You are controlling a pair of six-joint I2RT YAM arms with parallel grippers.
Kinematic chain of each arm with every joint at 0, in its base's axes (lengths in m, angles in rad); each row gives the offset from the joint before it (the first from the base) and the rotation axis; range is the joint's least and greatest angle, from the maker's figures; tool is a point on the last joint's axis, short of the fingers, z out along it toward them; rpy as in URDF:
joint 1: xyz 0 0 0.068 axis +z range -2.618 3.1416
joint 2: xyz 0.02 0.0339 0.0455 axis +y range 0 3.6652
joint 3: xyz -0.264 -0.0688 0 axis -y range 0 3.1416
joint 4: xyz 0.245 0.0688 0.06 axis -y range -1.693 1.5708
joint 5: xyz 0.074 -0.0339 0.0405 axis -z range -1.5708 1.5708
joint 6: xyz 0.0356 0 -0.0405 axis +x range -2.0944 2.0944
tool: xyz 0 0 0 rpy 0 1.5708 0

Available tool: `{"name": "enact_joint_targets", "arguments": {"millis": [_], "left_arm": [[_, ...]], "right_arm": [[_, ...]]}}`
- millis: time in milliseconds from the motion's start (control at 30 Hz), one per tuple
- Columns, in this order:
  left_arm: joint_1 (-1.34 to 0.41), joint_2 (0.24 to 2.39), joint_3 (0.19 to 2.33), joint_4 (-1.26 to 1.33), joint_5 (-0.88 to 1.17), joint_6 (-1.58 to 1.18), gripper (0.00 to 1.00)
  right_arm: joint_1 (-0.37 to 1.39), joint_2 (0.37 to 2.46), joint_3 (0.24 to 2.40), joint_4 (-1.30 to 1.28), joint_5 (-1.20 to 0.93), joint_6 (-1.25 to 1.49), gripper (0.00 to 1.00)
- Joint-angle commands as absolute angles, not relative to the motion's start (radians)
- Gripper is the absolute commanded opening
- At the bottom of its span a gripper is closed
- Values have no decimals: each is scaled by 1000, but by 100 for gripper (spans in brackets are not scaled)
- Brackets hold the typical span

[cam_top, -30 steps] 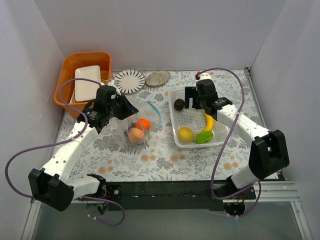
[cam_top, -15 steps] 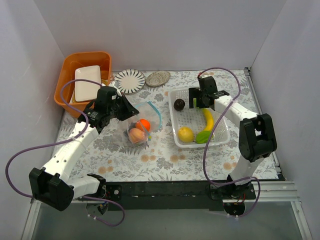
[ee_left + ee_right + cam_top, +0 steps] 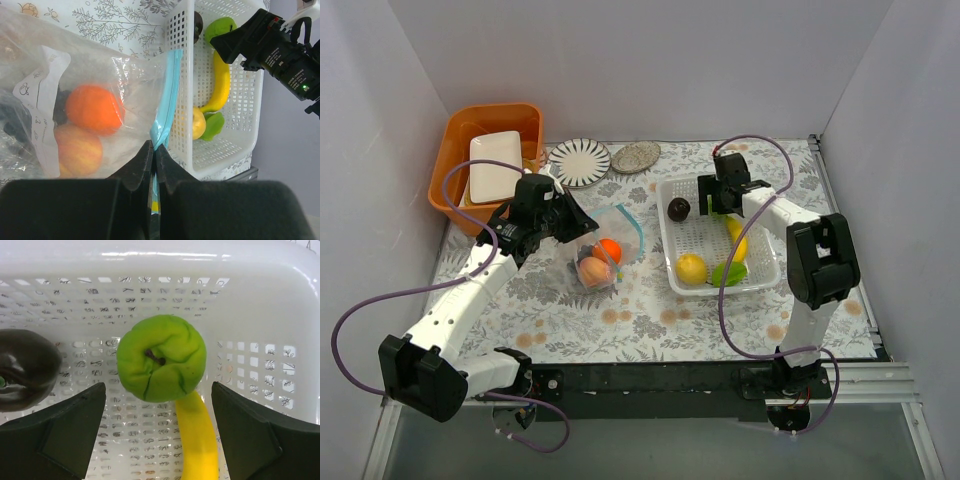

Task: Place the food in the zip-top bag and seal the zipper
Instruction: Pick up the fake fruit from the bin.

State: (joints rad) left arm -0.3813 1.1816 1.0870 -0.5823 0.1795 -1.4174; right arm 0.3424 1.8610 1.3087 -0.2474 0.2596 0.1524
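Note:
The clear zip-top bag (image 3: 600,252) lies left of centre with an orange (image 3: 610,247) and a peach (image 3: 592,270) inside. My left gripper (image 3: 582,225) is shut on the bag's light blue zipper (image 3: 167,95), pinching the strip at the mouth's edge (image 3: 154,150). The white basket (image 3: 765,270) holds a dark plum (image 3: 678,208), a banana (image 3: 737,240), a lemon (image 3: 691,268) and a green mango (image 3: 728,272). My right gripper (image 3: 159,405) hangs open over the basket's far end. A green apple (image 3: 161,357) sits between and just beyond its fingers, resting against the banana (image 3: 197,440), with the plum (image 3: 25,367) to its left.
An orange bin (image 3: 460,150) with a white dish (image 3: 495,165) stands at the back left. A striped plate (image 3: 579,162) and a grey plate (image 3: 636,156) lie along the back. White walls close in on three sides.
My right gripper has come down at the basket's far end, over the green apple, and that arm has swung round. The left gripper and the bag have not moved.

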Motion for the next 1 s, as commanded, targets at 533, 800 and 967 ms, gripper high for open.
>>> {"name": "enact_joint_targets", "arguments": {"millis": [533,800,967], "left_arm": [[-379,1147,1083,-589,179,-1401,0],[-377,1143,1075,-583,192,-1402,0],[-377,1146,1078,-578,207,-1399,0]], "right_arm": [[333,1882,1332,-153,247,138,50],[333,1721,1204,-164,144,179,41],[334,1616,1149,-176,29,202,39]]}}
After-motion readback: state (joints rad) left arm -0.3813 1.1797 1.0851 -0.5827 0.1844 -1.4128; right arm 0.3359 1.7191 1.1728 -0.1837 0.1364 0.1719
